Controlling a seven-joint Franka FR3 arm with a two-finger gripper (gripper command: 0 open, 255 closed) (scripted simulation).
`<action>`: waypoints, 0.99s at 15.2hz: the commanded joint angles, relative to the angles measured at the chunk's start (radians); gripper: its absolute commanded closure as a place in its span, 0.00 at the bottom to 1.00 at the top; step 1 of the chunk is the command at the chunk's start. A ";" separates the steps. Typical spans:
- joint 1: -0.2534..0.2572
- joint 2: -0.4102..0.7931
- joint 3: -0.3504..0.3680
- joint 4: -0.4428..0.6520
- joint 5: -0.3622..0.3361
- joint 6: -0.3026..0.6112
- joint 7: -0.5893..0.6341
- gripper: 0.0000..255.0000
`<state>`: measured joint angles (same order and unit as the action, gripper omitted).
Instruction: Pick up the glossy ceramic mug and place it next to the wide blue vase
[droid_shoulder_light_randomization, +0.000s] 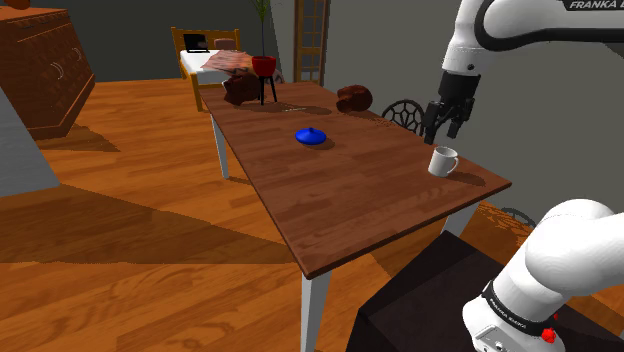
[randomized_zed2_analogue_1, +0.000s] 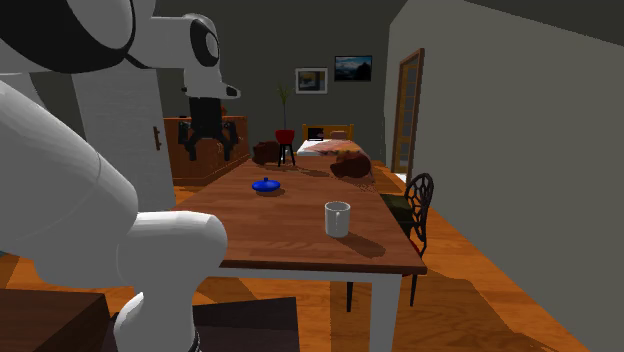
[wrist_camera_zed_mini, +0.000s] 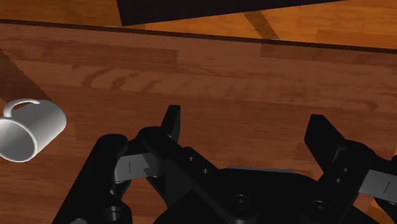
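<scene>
A light grey glossy mug (droid_shoulder_light_randomization: 443, 161) stands upright near the table's corner at the shoulder view's right, its handle turned away from the blue vase. It is also visible as the mug (randomized_zed2_analogue_1: 338, 218) and the mug (wrist_camera_zed_mini: 28, 127). The wide, low blue vase (droid_shoulder_light_randomization: 310, 136) (randomized_zed2_analogue_1: 266, 185) sits near the middle of the wooden table (droid_shoulder_light_randomization: 330, 200). My black gripper (droid_shoulder_light_randomization: 443, 128) (randomized_zed2_analogue_1: 210, 148) hovers open above the table, a little above and beside the mug. In the wrist view the gripper (wrist_camera_zed_mini: 245, 130) has only bare wood between its fingers, and the mug lies off to one side.
A brown lump (droid_shoulder_light_randomization: 353, 97) and a dark brown object (droid_shoulder_light_randomization: 240, 88) lie at the table's far end beside a red pot on a black stand (droid_shoulder_light_randomization: 264, 70). A black chair (droid_shoulder_light_randomization: 402, 113) stands along the far side. A dresser (droid_shoulder_light_randomization: 40, 60) and a bed (droid_shoulder_light_randomization: 215, 60) are beyond.
</scene>
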<state>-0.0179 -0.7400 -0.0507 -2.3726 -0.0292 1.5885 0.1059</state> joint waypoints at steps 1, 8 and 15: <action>0.000 0.000 0.000 0.000 0.000 0.000 0.000 0.00; -0.047 0.102 -0.127 -0.036 -0.095 0.142 -0.146 0.00; -0.083 0.265 -0.254 -0.011 -0.158 0.291 -0.288 0.00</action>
<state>-0.0949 -0.4999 -0.2833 -2.3868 -0.1778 1.8551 -0.1571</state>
